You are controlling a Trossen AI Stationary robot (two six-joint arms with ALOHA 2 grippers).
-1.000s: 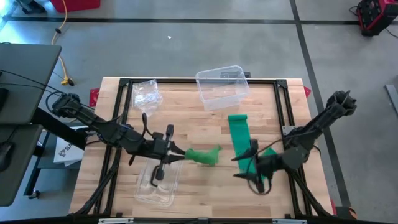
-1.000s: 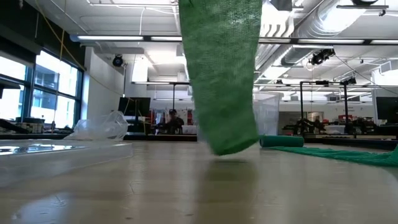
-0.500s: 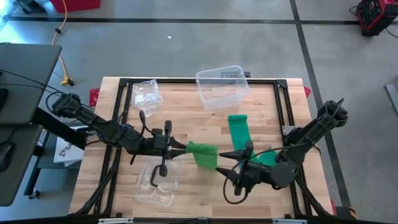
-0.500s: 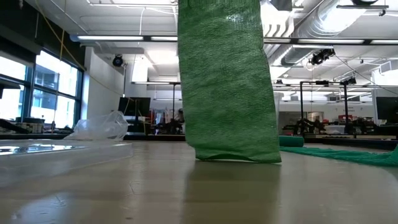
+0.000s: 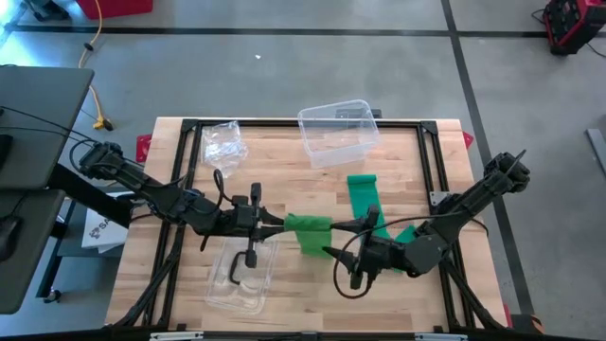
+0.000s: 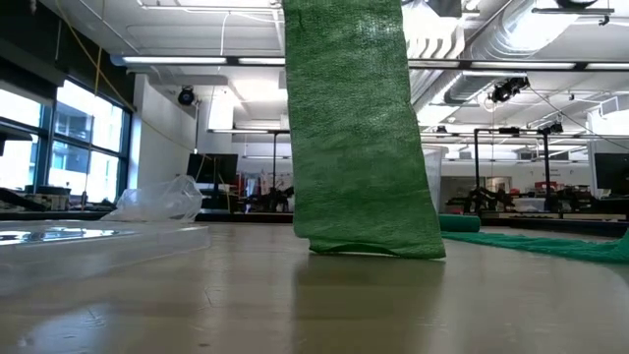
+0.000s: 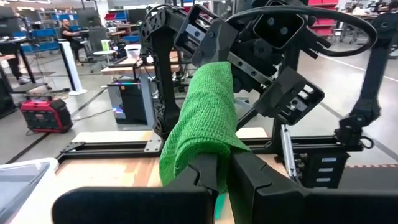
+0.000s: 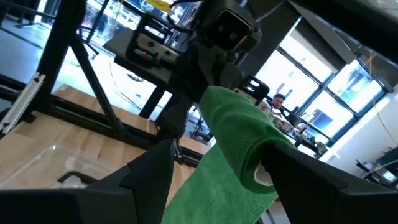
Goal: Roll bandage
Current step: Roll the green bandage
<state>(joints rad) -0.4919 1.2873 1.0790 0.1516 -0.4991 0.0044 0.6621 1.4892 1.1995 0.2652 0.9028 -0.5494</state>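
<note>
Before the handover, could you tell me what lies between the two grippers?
In the high view, only the green bandage lies between the left gripper and right gripper.

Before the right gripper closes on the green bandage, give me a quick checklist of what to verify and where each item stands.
1. Left gripper shut on the bandage end: ok.
2. Right gripper open, fingers either side of the bandage in its wrist view: ok.
3. Hanging end reaches the table: ok, low view.
4. Bandage rolled: not ok, the rest hangs down.
5. Clear container out of the way: ok.
</note>
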